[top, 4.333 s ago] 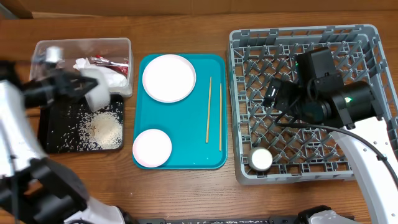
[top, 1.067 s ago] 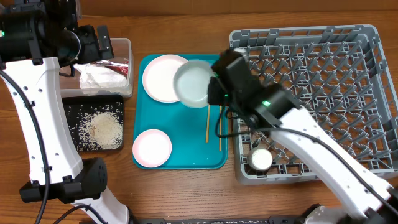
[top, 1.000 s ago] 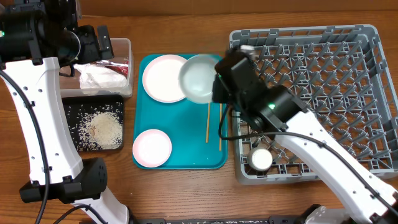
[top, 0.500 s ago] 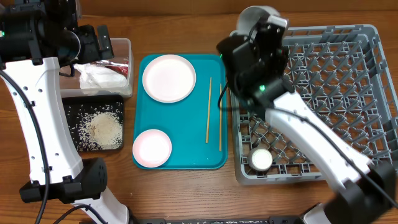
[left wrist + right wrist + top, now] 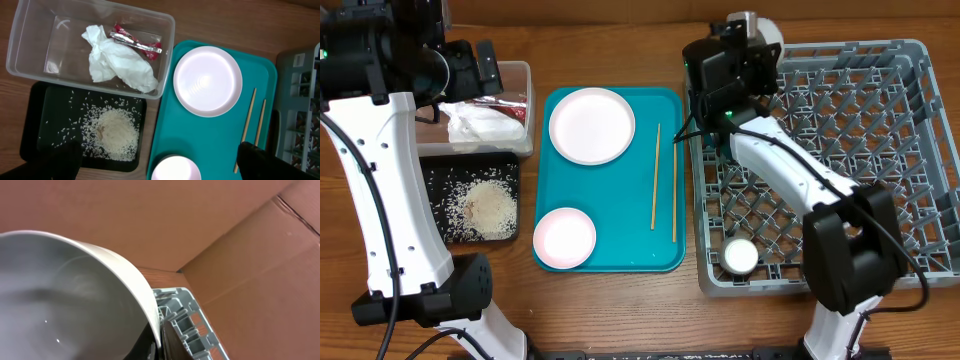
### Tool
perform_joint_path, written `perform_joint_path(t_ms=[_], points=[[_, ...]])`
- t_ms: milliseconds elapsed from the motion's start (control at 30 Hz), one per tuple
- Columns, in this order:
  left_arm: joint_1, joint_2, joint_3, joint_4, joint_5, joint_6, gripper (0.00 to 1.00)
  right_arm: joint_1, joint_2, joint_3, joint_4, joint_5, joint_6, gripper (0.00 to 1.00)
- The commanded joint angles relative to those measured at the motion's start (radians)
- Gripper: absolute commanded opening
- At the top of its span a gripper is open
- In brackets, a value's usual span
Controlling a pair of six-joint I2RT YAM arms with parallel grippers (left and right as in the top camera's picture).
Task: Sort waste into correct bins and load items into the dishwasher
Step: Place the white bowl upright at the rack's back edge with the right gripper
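The grey dish rack point(image 5: 880, 120) is taking up the right side of the table, and the teal tray point(image 5: 620, 200) is lying just beside it on the left. The clear tub point(image 5: 35, 45) and the black tray point(image 5: 55, 125) are sitting at the far left, touching each other.

The right gripper point(image 5: 748, 38) is hovering over the far left corner of the rack. Its jaws are closed tight on the rim of a white bowl point(image 5: 75, 295), and the bowl is standing tilted on its edge, not flat. From this bowl the free pegs are lying below it and toward the near right, so I judge that the coming move is going down and a little inward, with the bowl kept on its edge between two peg rows. A second bowl point(image 5: 740, 257) is resting in the near left part of the rack, well apart.

The left gripper point(image 5: 480, 65) is hanging over the tub with its jaws wide apart and holding nothing.

The large plate point(image 5: 591, 125) and the small plate point(image 5: 564, 238) are waiting on the teal tray. The two chopsticks point(image 5: 656, 177) are lying there too, their long axis running far to near, between the plates and the rack; the right arm seems nearer to them.

The napkin point(image 5: 120, 62) and the wrapper point(image 5: 136, 42) are lying in the tub, and the rice point(image 5: 116, 135) is lying in the black tray.
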Motion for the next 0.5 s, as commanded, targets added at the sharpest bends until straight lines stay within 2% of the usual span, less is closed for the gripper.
perform_joint_path(t_ms=[0,167,467], points=[[0.004,-0.005,0.013,0.002,0.008,-0.003,1.00,-0.010,0.043,0.013,0.044,-0.021,-0.079,0.04],[0.004,-0.005,0.013,0.002,0.008,-0.003,1.00,-0.047,0.091,0.014,0.110,-0.049,-0.082,0.04],[0.004,-0.005,0.013,0.002,0.008,-0.003,1.00,-0.053,0.110,0.014,0.108,-0.094,-0.078,0.04]])
